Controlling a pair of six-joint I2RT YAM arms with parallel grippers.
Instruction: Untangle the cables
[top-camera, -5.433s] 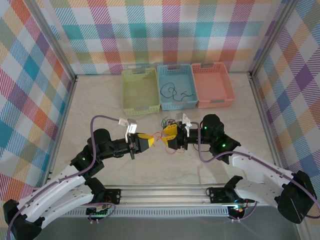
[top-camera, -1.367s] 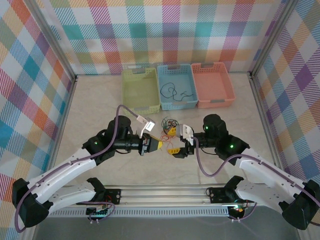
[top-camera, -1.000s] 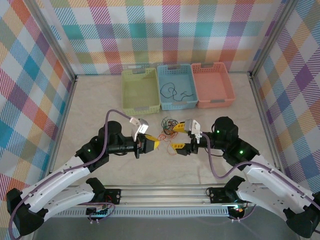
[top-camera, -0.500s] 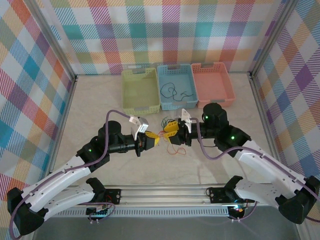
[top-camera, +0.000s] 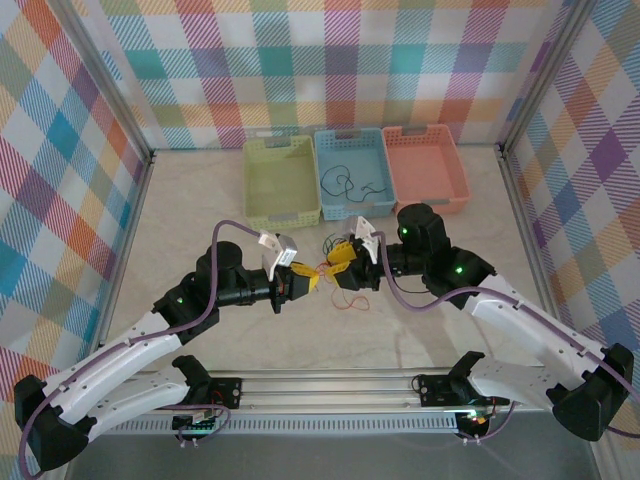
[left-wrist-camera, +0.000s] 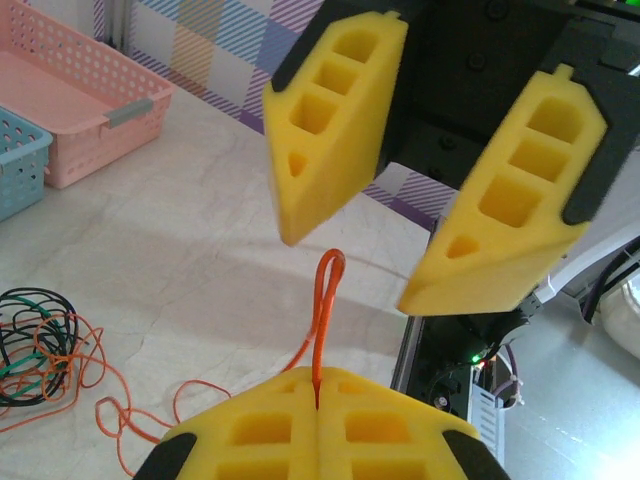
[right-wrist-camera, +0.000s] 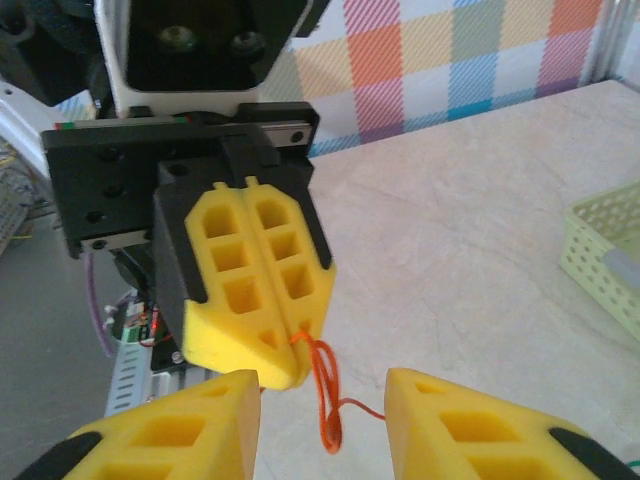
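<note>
Left wrist view says it all: left claw (left-wrist-camera: 315, 408) is pinched tight on one orange strand (left-wrist-camera: 322, 310), presenting its loop, I'd guess, so the right claw (left-wrist-camera: 348, 268), jaws apart, can straddle it. Remaining cables (left-wrist-camera: 35, 350) sit bunched on the desk (left-wrist-camera: 200, 230).

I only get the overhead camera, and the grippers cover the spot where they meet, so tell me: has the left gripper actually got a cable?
Observer: Yes. On the left wrist camera the left gripper is shut on one orange cable, and a small loop sticks out past its tip.
Operator: Has the right gripper got that loop?
Observer: Not yet. The right gripper is open, with its fingers either side of the loop and not touching it.
Operator: Where does the strand go?
Observer: Down to the table, toward the tangle of black, green and orange wires.
</note>
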